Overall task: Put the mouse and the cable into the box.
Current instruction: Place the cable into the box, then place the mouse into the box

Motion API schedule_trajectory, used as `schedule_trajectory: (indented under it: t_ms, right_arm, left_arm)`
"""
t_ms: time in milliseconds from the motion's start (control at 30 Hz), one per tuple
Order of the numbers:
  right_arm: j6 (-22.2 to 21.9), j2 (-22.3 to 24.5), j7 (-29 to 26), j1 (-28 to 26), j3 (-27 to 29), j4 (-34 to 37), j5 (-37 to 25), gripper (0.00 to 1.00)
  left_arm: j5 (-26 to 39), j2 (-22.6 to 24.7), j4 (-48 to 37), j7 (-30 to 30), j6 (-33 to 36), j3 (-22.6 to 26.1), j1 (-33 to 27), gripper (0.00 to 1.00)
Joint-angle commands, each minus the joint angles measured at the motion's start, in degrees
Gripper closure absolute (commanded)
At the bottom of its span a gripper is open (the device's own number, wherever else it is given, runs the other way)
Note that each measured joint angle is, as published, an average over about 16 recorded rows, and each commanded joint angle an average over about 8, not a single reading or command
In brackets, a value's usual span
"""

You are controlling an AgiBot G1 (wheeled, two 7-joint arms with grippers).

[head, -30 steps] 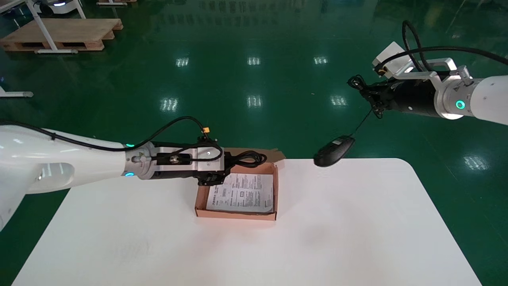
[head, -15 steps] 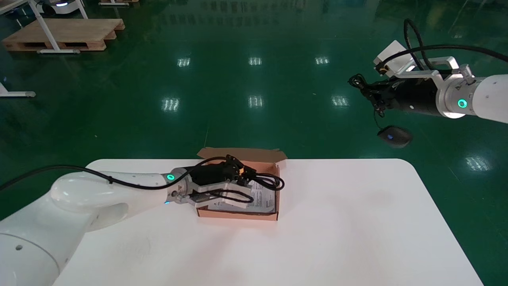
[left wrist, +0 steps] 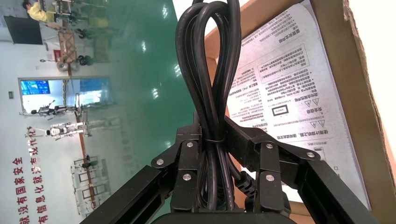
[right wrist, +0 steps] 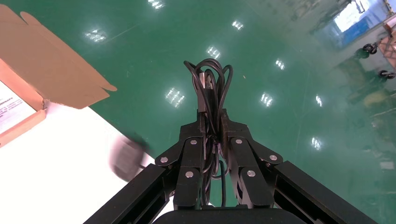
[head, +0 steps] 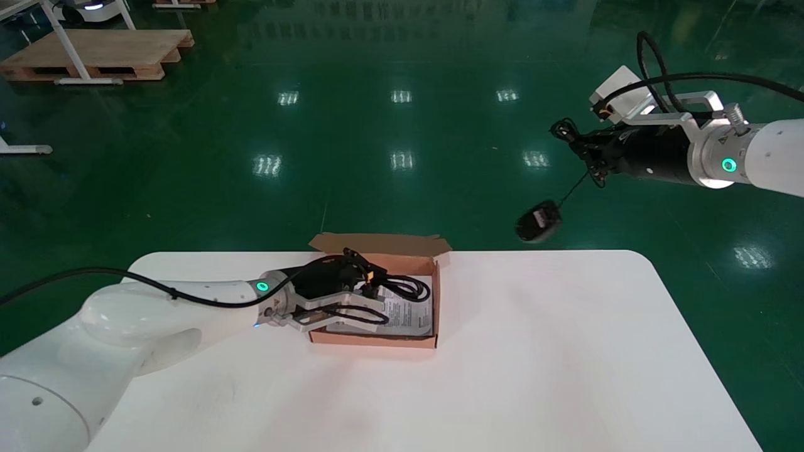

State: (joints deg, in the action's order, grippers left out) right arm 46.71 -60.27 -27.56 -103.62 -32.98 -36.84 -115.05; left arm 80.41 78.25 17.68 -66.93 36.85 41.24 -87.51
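The box (head: 377, 342) sits open on the white worktop (head: 502, 364), directly beneath the left fingers (left wrist: 187, 156), with its lid flap (right wrist: 51, 70) folded back on the side away from the robot. A printed sheet (left wrist: 289, 88) lies flat on its bottom, just past the left fingertips.

The left arm (head: 157, 307) reaches across the worktop to above the box. The right arm (head: 772, 154) is held high, well apart from the box, with the right fingers (right wrist: 191, 149) out over the green floor (head: 402, 125) beyond the worktop's far edge.

The left fingers are closed tight on the black cable (left wrist: 212, 70), a tied bundle pinched at its waist. Its loops (head: 408, 289) stick out past the fingertips, over the sheet. Whether the loops touch the sheet cannot be told.

The right fingers are clamped on the coiled cord (right wrist: 210, 79), whose loops poke out beyond the fingertips. A single thin strand runs down from them to the mouse (head: 539, 223), which hangs in the air below the right fingers, over the floor and outside the box.
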Motion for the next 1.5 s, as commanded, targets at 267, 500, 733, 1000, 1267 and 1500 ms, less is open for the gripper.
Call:
schedule_trajectory:
  t_ms: [267,500,733,1000,1267,1500]
  right_arm:
    - [0.03,0.01,0.01,-0.02,0.01,0.03,0.02,1.0]
    - [0.02,0.01,-0.01,0.0,0.01,0.01,0.02,1.0]
    - [-0.01,0.01,-0.01,0.03,0.01,-0.02,0.02,1.0]
    - [-0.03,0.01,-0.01,0.04,0.01,-0.02,0.02,1.0]
    - [-0.04,0.01,-0.01,0.04,0.01,-0.02,0.02,1.0]
    - [-0.04,0.01,-0.01,0.04,0.01,-0.02,0.02,1.0]
  left_arm:
    - [-1.45,0.02,-0.43,-0.2,-0.4,1.09,0.02,0.0]
    - [-1.04,0.0,-0.35,-0.18,-0.38,0.8,-0.05,0.0]
    - [-0.77,-0.02,-0.25,-0.16,-0.36,0.66,-0.08,0.0]
    - [-0.62,-0.05,-0.2,-0.16,-0.34,0.56,-0.1,0.0]
    - [-0.54,-0.07,-0.17,-0.16,-0.31,0.51,-0.13,0.0]
    - [-0.5,-0.07,-0.14,-0.16,-0.3,0.48,-0.15,0.0]
